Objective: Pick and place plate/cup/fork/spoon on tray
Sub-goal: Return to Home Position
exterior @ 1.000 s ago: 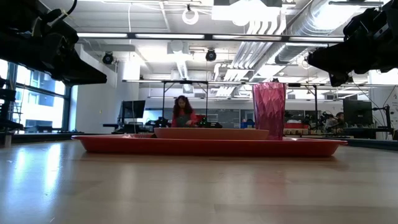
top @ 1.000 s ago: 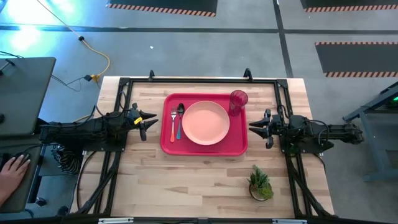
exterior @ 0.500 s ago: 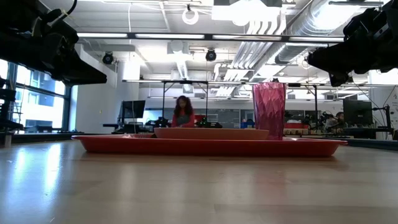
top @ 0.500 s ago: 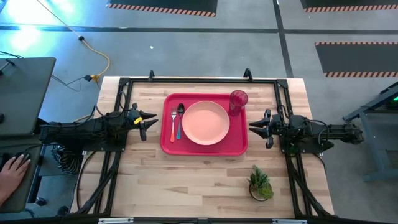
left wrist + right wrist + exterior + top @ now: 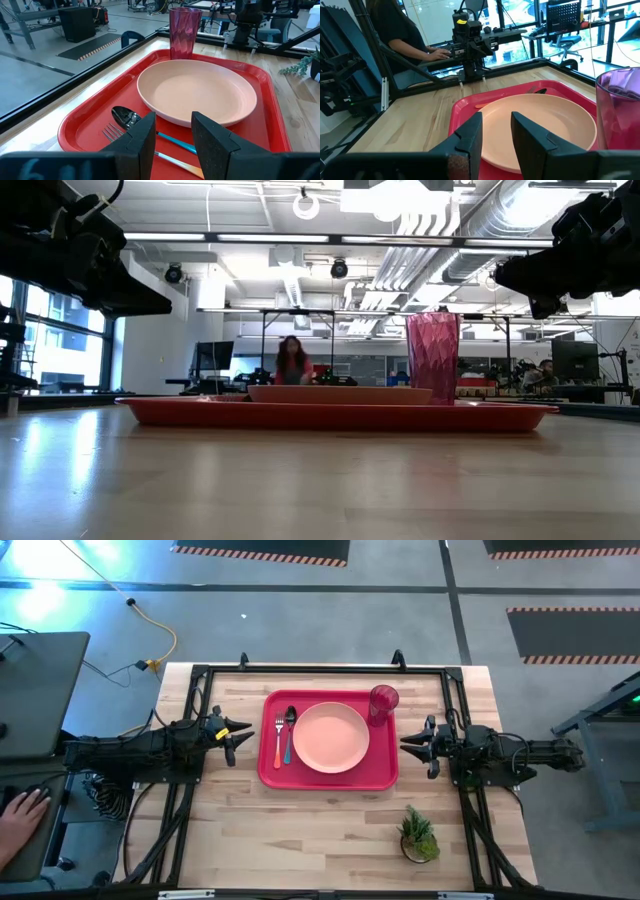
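The red tray (image 5: 328, 775) lies in the middle of the table. On it rest the peach-pink plate (image 5: 330, 737), the red-pink cup (image 5: 383, 700) upright at its far right corner, and the fork (image 5: 279, 743) and spoon (image 5: 289, 732) side by side along its left side. My left gripper (image 5: 240, 735) hovers open and empty just left of the tray. My right gripper (image 5: 408, 743) hovers open and empty just right of it. The left wrist view shows the plate (image 5: 196, 91), cup (image 5: 184, 32), spoon (image 5: 126, 116) and fork (image 5: 114, 134) on the tray (image 5: 80, 135).
A small potted green plant (image 5: 418, 834) stands on the table near the front right. A black metal frame (image 5: 320, 668) runs round the table's edges. A person's hand (image 5: 20, 810) rests beyond the table's left side. A person sits in the room behind (image 5: 291, 360).
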